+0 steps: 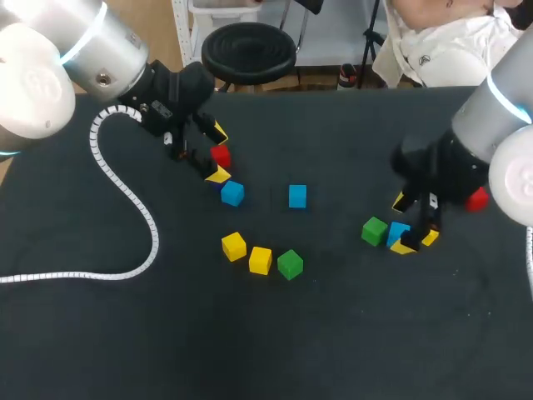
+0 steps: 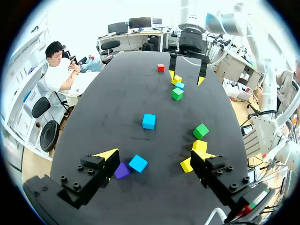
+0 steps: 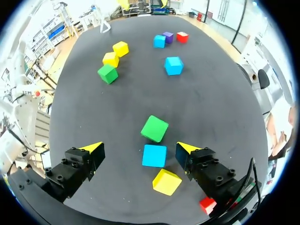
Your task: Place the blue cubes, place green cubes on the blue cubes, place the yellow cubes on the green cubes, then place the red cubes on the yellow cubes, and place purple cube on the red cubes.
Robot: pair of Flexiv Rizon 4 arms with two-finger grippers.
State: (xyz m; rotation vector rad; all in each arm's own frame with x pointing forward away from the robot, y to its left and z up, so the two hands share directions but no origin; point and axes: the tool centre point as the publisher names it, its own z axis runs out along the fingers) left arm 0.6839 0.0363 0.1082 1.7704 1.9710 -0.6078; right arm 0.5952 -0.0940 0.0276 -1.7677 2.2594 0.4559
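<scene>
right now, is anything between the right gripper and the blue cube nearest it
Nothing visible. The blue cube lies between the open fingers of the right gripper, with a green cube just ahead of it.

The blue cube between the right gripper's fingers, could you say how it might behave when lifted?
The blue cube looks rigid, with flat faces, so it should grip squarely. It will hardly roll; pushed, it would probably slide. The green cube close by may get nudged.

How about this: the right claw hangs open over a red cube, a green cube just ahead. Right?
No. Between the open fingers of the right gripper lies a blue cube, not a red one; the right wrist view shows it. The green cube does sit just ahead.
</scene>
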